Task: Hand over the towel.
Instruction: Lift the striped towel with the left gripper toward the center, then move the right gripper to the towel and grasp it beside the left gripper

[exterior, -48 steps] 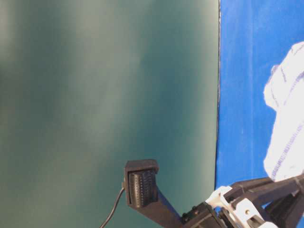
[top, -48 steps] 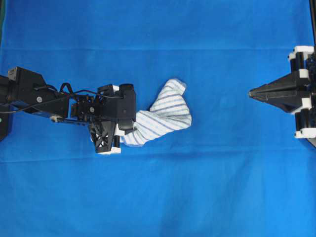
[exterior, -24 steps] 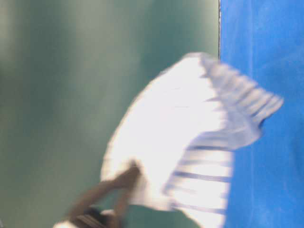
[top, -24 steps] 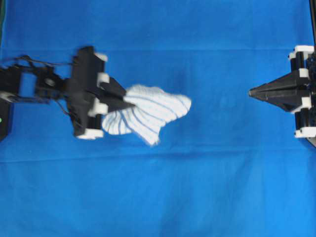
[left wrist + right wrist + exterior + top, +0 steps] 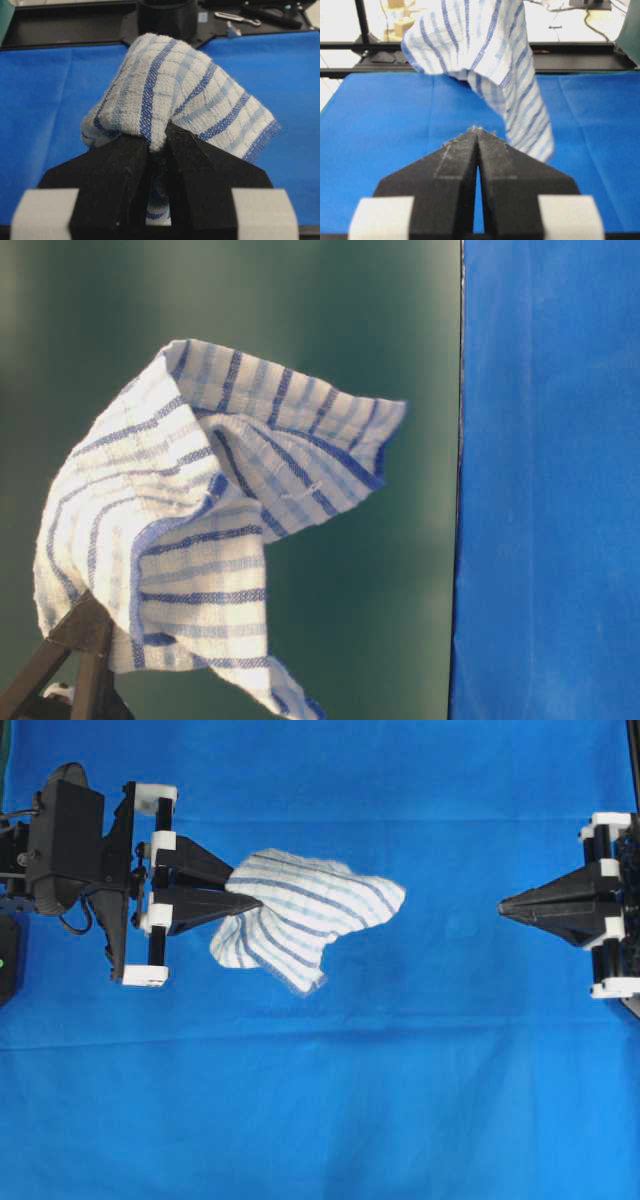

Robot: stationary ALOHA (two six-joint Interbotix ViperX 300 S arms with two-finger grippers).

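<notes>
Aloft, left end effector [image 5: 250, 900] clamped on towel [image 5: 305, 915], right end effector [image 5: 503, 906] closed, empty.

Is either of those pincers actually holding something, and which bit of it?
Yes: the left pincer is shut on the towel, pinching a bunched fold at its edge, with the rest hanging free. The right pincer is shut and holds nothing.

A flat work surface is covered edge to edge by a large plain blue cloth sheet [image 5: 330, 1100], smooth apart from faint creases; what lies under the sheet is hidden, perhaps a table.
</notes>
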